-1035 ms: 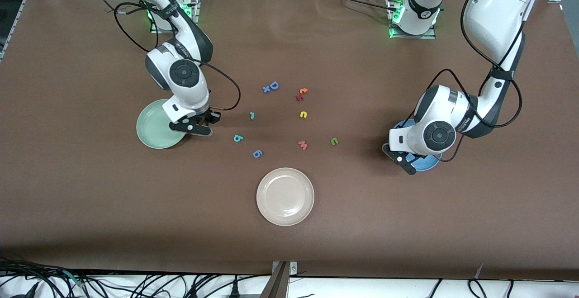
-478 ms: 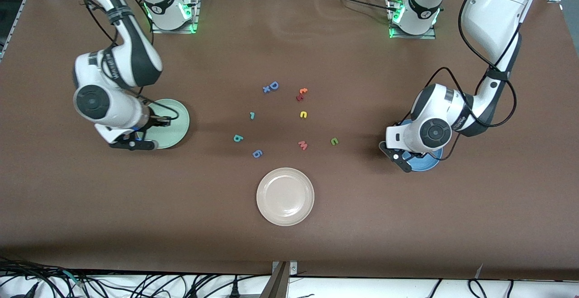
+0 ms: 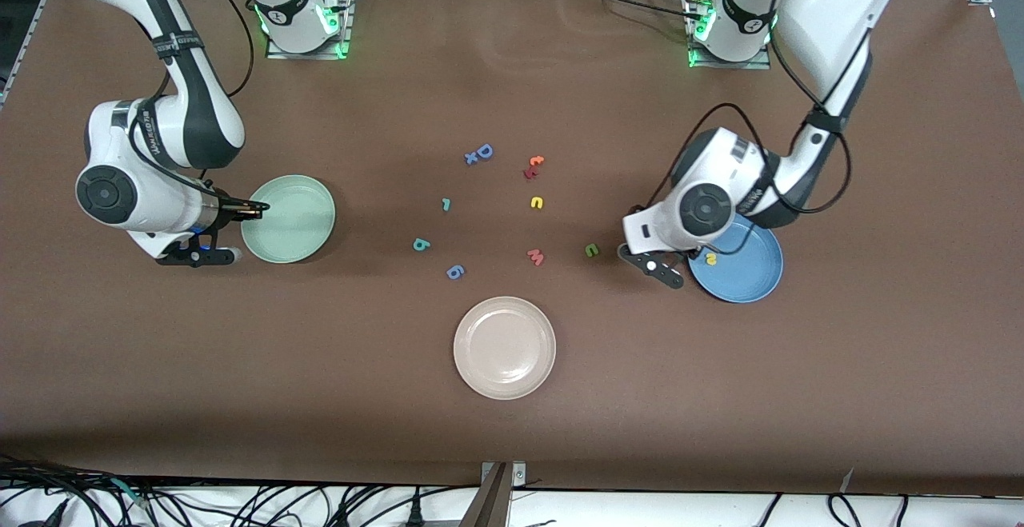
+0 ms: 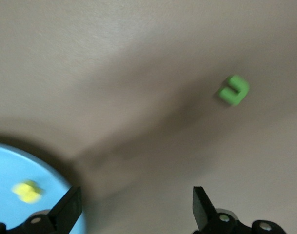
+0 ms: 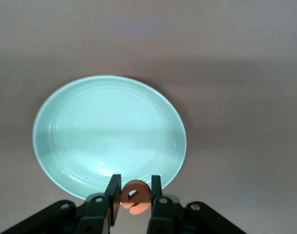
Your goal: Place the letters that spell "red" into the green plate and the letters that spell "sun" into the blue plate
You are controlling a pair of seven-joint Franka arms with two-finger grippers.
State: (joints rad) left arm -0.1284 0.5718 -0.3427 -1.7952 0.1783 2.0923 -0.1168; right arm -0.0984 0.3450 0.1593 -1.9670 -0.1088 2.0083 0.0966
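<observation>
right wrist view: right tool [image 5: 135, 201] pinching orange "e" [image 5: 135, 197] at the green plate [image 5: 109, 134] rim, plate interior just ahead; left tool [image 4: 136, 214] spread.

The small yellow foam letter [image 3: 710, 259] lies in the round blue plate [image 3: 748, 283], beside the left gripper [image 4: 134, 214]. The green arch-shaped foam letter [image 3: 591, 250] lies on the tabletop [image 3: 512, 447] ahead of its jaws. The right gripper's [image 5: 134, 195] jaws clamp the orange foam "e" [image 5: 136, 196] at the round mint-green plate's [image 5: 109, 134] rim.
</observation>
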